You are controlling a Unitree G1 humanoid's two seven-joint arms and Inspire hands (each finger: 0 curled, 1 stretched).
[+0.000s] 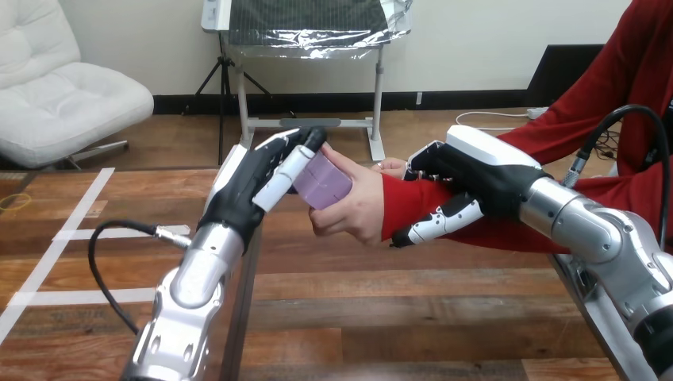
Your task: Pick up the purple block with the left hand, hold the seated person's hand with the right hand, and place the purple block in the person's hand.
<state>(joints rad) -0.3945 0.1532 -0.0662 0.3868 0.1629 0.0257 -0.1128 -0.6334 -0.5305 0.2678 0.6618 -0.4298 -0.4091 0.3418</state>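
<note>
At the bottom of the frame the bare wooden tabletop point(381, 317) is seen, with white tape lines point(48, 258) laid across its left side. The left arm point(186, 294) is raised from the lower left edge towards the centre, and the right arm point(591, 234) is brought in from the lower right edge, angled up and to the left.

Just left of centre, above the tabletop, the left hand point(246, 186) is closed on the purple block point(324, 182), with its fingers curled against the block's left side and top. The block is held in the air at the middle of the frame, clear of the tabletop. Its right side is cupped by the person's hand point(361, 206), so both hands are on it.

Just right of centre, the right hand point(468, 175) is held in front of the person's forearm point(401, 202), which is covered by a red sleeve. The fingers are curled near the top of the forearm and the thumb point(440, 221) is held in front of it. The sleeved forearm is led off to the upper right of the frame.
</note>
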